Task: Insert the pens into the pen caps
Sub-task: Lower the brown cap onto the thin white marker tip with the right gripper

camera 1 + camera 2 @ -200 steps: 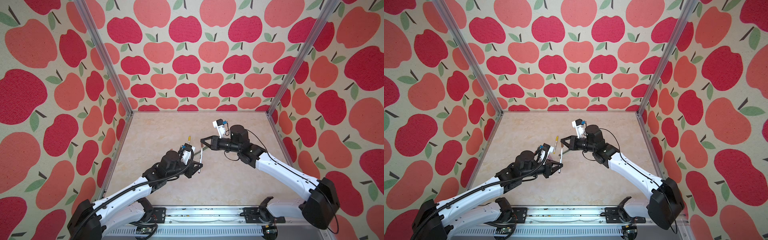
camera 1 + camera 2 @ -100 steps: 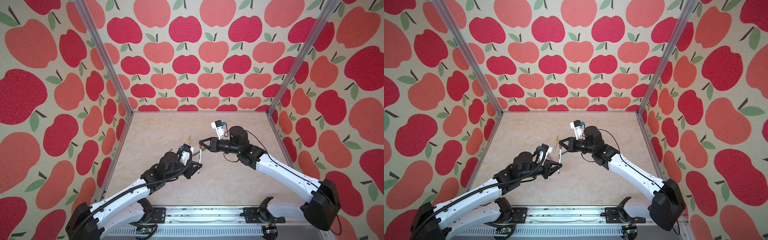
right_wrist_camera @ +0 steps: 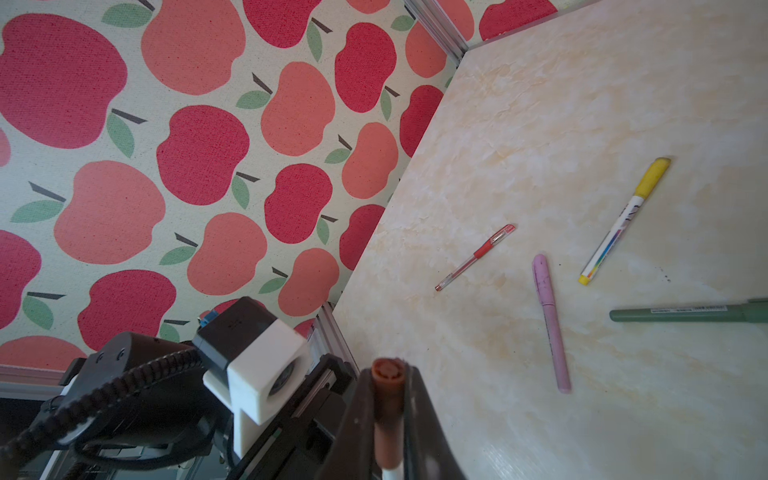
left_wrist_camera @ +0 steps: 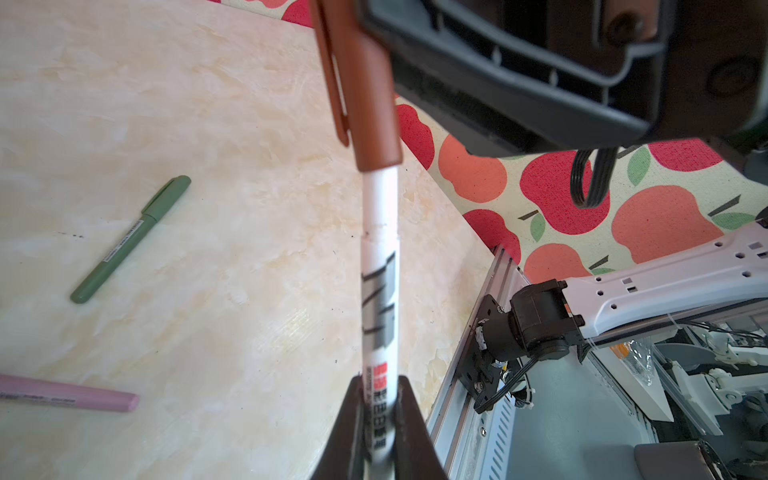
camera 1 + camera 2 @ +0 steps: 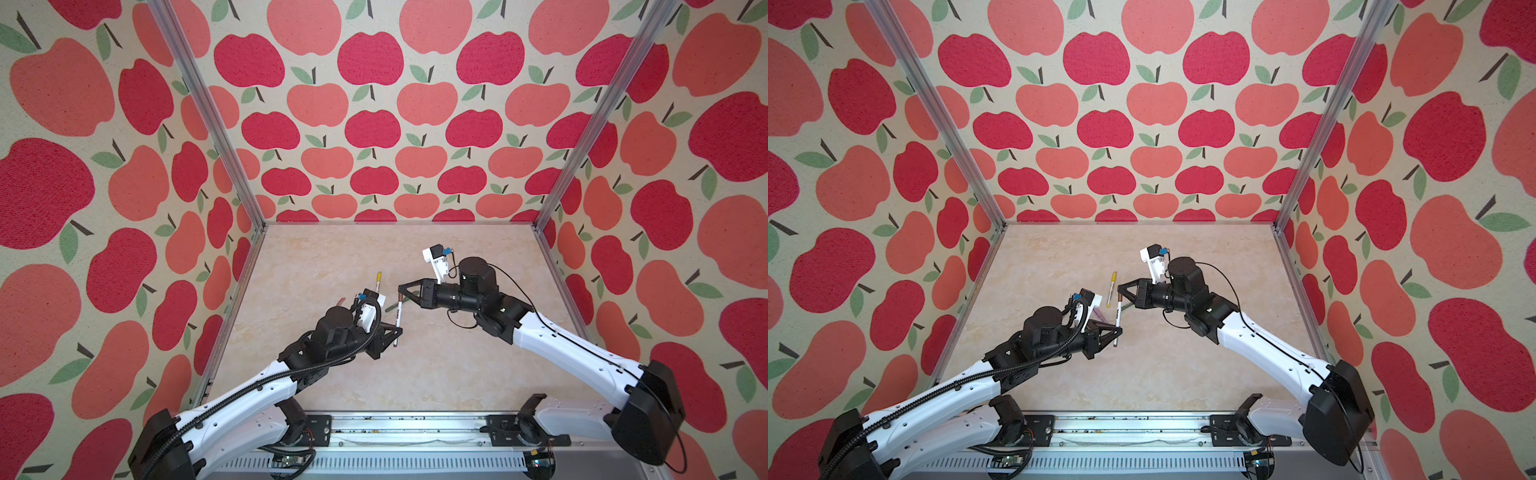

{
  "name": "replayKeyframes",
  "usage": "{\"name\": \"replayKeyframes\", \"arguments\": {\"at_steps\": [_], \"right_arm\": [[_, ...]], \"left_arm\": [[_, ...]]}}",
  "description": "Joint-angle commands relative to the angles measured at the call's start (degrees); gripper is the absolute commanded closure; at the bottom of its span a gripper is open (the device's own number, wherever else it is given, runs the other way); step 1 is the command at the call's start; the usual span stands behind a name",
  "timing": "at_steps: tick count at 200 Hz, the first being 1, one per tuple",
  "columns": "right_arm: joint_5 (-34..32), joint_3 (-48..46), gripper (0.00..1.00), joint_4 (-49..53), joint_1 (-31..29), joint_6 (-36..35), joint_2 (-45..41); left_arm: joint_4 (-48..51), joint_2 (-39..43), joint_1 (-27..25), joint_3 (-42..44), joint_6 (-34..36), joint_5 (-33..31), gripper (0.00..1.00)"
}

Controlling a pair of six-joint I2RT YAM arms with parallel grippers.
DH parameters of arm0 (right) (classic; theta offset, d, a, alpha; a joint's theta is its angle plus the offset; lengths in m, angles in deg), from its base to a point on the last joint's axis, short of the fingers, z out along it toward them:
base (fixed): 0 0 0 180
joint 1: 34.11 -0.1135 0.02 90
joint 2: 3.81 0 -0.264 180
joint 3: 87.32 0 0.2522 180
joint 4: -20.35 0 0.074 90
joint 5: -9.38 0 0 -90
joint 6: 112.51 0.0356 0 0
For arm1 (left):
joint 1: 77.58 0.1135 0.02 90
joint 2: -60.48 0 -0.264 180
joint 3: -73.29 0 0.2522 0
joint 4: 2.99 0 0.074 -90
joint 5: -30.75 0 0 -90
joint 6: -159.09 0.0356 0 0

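Your left gripper (image 4: pixel 380 399) is clamped narrow on the lower barrel of the white pen with black and red print (image 4: pixel 379 270). Your right gripper (image 3: pixel 388 415) is pinched tight around the brown cap (image 4: pixel 372 104). The pen hangs in the air between the two arms, above the middle of the table (image 5: pixel 457 374), with the cap over its upper end.

The cap looks on, but these views do not tell you whether it is pushed fully home. A stretch of bare white barrel shows below its rim.

That is the first risk. If you open the right gripper while the cap is only loosely seated, it may tilt or drop off.

Pressing further has its own trouble, because pen and cap are carried by separate arms. Any angle between their lines would likely lever the pen at the cap's mouth or twist it in a grip. The barrel looks smooth and the left gripper holds it near the far end, so a push along the pen could slide it through the pads instead of seating the cap.

The green pen (image 4: pixel 129 241), lilac pen (image 3: pixel 550 324), red pen (image 3: pixel 476 257) and yellow-capped pen (image 3: pixel 625 220) lie on the table nearby, all seemingly capped. A pen dropped from this height could roll in among them, so lower it before you let go.
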Motion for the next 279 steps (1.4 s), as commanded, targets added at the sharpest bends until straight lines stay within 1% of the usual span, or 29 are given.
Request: {"name": "replayKeyframes", "arguments": {"at_steps": [1,30,50,77,102,137,173,221,233,244,253,266,279], "right_arm": [[1.1,-1.6,1.00,0.2,-1.0,-1.1,-1.6],[2.6,-3.4,1.00,-2.8,-1.7,-0.7,-1.3],[3.3,-3.9,1.00,-2.6,-2.2,-1.2,-1.0],[4.4,-3.5,1.00,-0.4,-2.3,-3.7,-0.9],[6.8,-1.4,1.00,3.9,-2.3,-7.2,0.0],[8.2,-0.6,1.00,5.6,-2.4,-8.3,1.0],[9.3,-0.5,1.00,5.8,-3.1,-8.3,2.0],[9.3,0.0,1.00,7.1,-4.3,-8.5,2.3],[8.1,0.4,0.95,7.7,-4.3,-8.7,1.7],[6.8,1.2,0.84,8.3,-4.2,-8.9,0.9],[5.9,2.1,0.81,8.7,-4.0,-9.1,0.3],[4.8,3.6,0.72,9.7,-3.6,-9.4,-0.4],[4.0,4.9,0.67,10.2,-3.1,-9.5,-1.0]], "left_arm": [[-3.5,2.3,0.3,0.4,0.2,-5.1,0.99],[-5.3,3.1,0.3,0.8,0.4,-6.5,0.99],[-5.0,3.6,0.5,0.2,1.8,-6.9,0.99],[-1.2,4.6,1.1,-1.9,5.5,-6.8,0.99],[2.4,5.7,2.0,-3.9,9.7,-5.9,0.99],[7.8,5.4,2.8,-7.7,15.1,-5.2,0.99],[6.7,5.3,3.5,-8.6,16.7,-5.5,1.00],[6.9,5.8,3.9,-9.8,21.9,-4.9,1.00],[6.6,6.1,3.9,-9.4,22.9,-4.1,1.00],[6.6,6.1,4.0,-8.9,23.8,-3.5,1.00],[6.5,6.1,4.0,-8.3,24.5,-2.8,1.00],[6.7,6.1,4.0,-7.3,24.9,-2.2,1.00],[6.6,6.3,4.0,-6.2,25.1,-1.8,1.00]]}}
